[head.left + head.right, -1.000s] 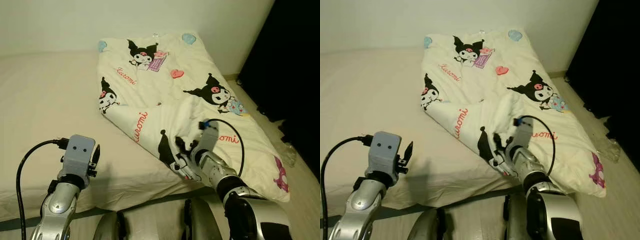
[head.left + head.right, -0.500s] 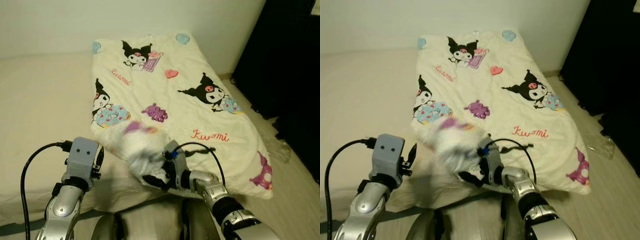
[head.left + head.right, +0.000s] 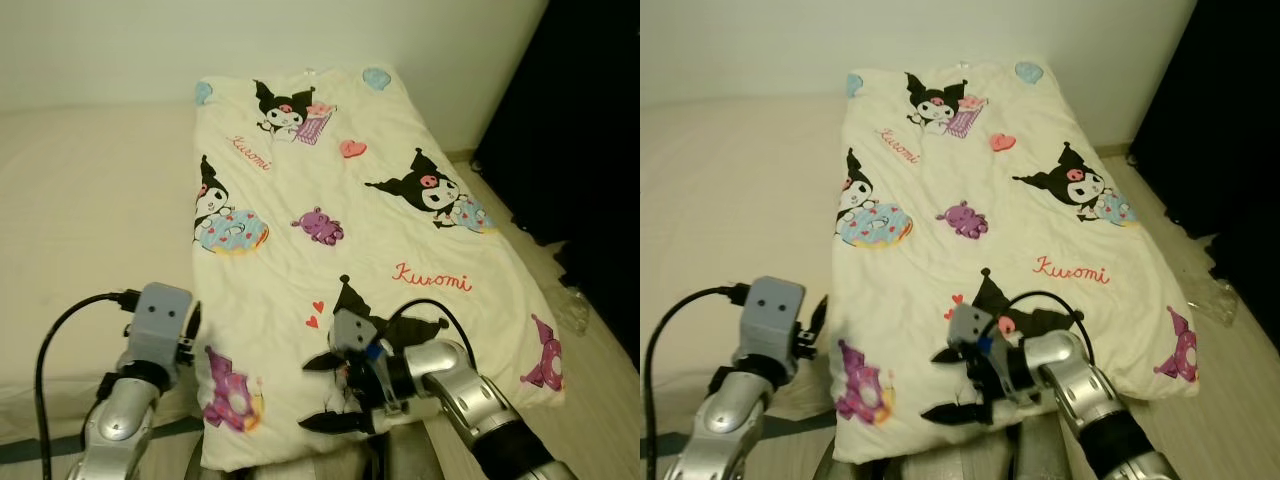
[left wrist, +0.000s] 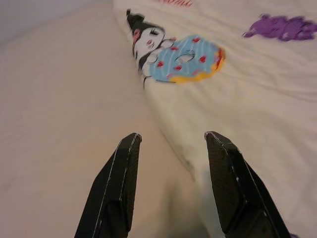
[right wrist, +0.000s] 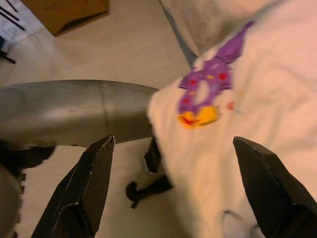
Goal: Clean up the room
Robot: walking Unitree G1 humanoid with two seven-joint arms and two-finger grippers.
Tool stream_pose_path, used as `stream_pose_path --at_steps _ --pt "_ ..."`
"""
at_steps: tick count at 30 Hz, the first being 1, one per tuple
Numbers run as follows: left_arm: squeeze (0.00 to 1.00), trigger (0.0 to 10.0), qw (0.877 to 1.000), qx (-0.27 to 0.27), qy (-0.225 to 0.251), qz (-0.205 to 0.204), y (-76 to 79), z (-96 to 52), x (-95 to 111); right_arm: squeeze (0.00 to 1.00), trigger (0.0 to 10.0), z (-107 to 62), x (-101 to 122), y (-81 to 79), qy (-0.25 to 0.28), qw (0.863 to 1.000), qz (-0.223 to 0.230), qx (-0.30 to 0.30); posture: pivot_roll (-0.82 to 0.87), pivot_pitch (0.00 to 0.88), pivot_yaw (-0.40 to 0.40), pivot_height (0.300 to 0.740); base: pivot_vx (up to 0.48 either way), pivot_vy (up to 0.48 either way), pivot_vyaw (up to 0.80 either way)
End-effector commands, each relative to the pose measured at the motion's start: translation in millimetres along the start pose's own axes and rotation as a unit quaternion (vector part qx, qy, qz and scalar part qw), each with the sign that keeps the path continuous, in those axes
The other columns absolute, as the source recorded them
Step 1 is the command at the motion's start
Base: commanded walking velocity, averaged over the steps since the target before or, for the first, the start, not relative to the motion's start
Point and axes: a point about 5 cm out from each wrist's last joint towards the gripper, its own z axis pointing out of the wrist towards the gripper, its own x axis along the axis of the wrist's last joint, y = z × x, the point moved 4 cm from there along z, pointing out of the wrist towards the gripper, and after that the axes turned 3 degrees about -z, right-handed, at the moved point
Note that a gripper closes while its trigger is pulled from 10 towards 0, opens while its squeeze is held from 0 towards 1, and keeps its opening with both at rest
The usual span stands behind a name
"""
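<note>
The Kuromi blanket (image 3: 340, 230) lies spread on the bed (image 3: 90, 210); both the right end effector (image 3: 958, 385) and left end effector (image 4: 171, 183) are open, empty. Its overhanging edge could be snagged and dragged off.

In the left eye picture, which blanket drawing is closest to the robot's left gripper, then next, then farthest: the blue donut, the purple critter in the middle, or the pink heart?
From the left gripper:
1. Blue donut, near the blanket's left edge.
2. Purple critter, mid-blanket.
3. Pink heart, far up toward the wall.
</note>
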Motion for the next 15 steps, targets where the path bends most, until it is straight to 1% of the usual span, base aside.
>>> stream_pose_path --at_steps 1,2,3,4,5,6,7,8,9,10,11,12,13,14,15 --pt "0.00 10.0 1.000 0.008 -0.012 0.008 -6.6 1.4 -8 0.00 10.0 5.8 16 -9.4 0.051 0.998 0.024 0.001 -0.02 0.202 0.003 0.588 0.000 0.000 0.00" --pt "0.00 10.0 1.000 0.008 -0.012 0.008 -6.6 1.4 -8 0.00 10.0 5.8 16 -9.4 0.051 0.998 0.024 0.001 -0.02 0.202 0.003 0.588 0.000 0.000 0.00" --pt "0.00 10.0 1.000 0.010 -0.011 0.008 -7.2 2.9 -8 0.00 10.0 5.4 23 -11.8 0.078 0.996 0.039 0.000 -0.02 0.202 0.003 0.588 0.000 0.000 0.00" --pt "0.00 10.0 1.000 0.011 -0.010 0.005 -7.2 4.9 -8 0.00 10.0 1.2 38 -11.9 0.123 0.991 0.057 -0.005 -0.03 0.192 0.003 0.588 0.000 0.000 0.00" --pt "0.00 10.0 1.000 0.011 -0.010 0.005 -7.2 4.9 -8 0.00 10.0 1.2 38 -11.9 0.123 0.991 0.057 -0.005 -0.03 0.192 0.003 0.588 0.000 0.000 0.00" --pt "0.00 10.0 1.000 0.011 -0.010 -0.003 -6.8 6.9 -8 0.00 10.0 -6.8 58 1.0 0.179 0.981 0.067 -0.043 -0.03 0.179 0.003 0.588 0.000 0.000 0.00" --pt "0.00 10.0 1.000 0.011 -0.010 -0.010 -6.2 8.2 -8 0.00 10.0 -16.0 73 17.4 0.220 0.968 0.073 -0.093 -0.03 0.179 0.003 0.588 0.000 0.000 0.00" --pt "0.00 10.0 1.000 0.011 -0.010 -0.010 -6.2 8.2 -8 0.00 10.0 -16.0 73 17.4 0.220 0.968 0.073 -0.093 -0.03 0.179 0.003 0.588 0.000 0.000 0.00" --pt "0.00 10.0 0.999 0.004 -0.013 -0.044 -2.8 10.4 -9 0.00 10.0 -38.2 85 61.2 0.261 0.930 0.089 -0.244 -0.05 0.153 0.006 0.588 0.000 0.000 0.00" --pt "0.00 10.0 0.998 -0.004 -0.016 -0.067 1.0 10.9 -11 0.00 10.0 -50.1 76 83.1 0.262 0.902 0.121 -0.320 -0.05 0.147 0.005 0.588 0.000 0.000 0.00" --pt "0.00 10.0 0.998 -0.004 -0.016 -0.067 1.0 10.9 -11 0.00 10.0 -50.1 76 83.1 0.262 0.902 0.121 -0.320 -0.05 0.147 0.005 0.588 0.000 0.000 0.00" --pt "0.00 10.0 0.996 -0.012 -0.017 -0.089 4.7 11.3 -13 0.00 10.0 -58.3 66 96.2 0.245 0.883 0.129 -0.378 -0.05 0.132 0.003 0.588 0.000 0.000 0.00" --pt "0.00 10.0 0.996 -0.012 -0.017 -0.089 4.7 11.3 -13 0.00 10.0 -58.3 66 96.2 0.245 0.883 0.129 -0.378 -0.05 0.132 0.003 0.588 0.000 0.000 0.00" --pt "0.00 10.0 0.994 -0.022 -0.019 -0.101 9.4 11.2 -15 0.00 10.0 -61.8 56 101.4 0.219 0.875 0.124 -0.414 -0.05 0.124 0.002 0.588 0.000 0.000 0.00" --pt "0.00 10.0 0.994 -0.022 -0.019 -0.101 9.4 11.2 -15 0.00 10.0 -61.8 56 101.4 0.219 0.875 0.124 -0.414 -0.05 0.124 0.002 0.588 0.000 0.000 0.00"
